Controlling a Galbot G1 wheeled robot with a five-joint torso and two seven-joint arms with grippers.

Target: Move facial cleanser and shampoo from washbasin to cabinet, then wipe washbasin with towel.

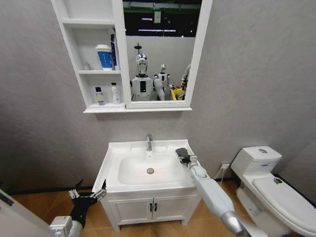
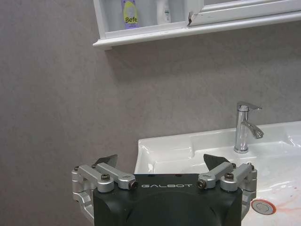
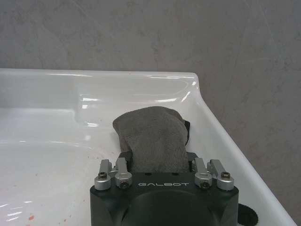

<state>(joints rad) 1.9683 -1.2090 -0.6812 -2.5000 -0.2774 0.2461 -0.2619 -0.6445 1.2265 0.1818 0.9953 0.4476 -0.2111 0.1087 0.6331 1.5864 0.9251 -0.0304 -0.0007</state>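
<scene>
the right gripper [image 1: 183, 156] rests at the back right corner of the washbasin [image 1: 114, 152], its fingers closing around the dark grey towel [image 3: 151, 137], which lies bunched on the white ledge just beside the bowl. the left gripper [image 1: 87, 193] hangs low beside the vanity's left side, fingers spread wide and holding nothing. two small bottles [image 1: 107, 94] already stand side by side in the cabinet [image 1: 89, 74]'s lowest shelf compartment, so the wiping looks like the step in hand. the red-marked drain [image 1: 150, 171] and reddish specks sit in the bowl, well apart from the cloth; the risk i see is that the towel, held only by one end, folds under itself or slips free when dragged, or that the wrist clips the chrome tap [image 1: 149, 142] nearby while sweeping toward the middle. readable writing: "galbot" on both gripper bodies, and "befe" on the yellow label of the purple-capped bottle [image 2: 130, 13]; the rest of that word is cut off.
</scene>
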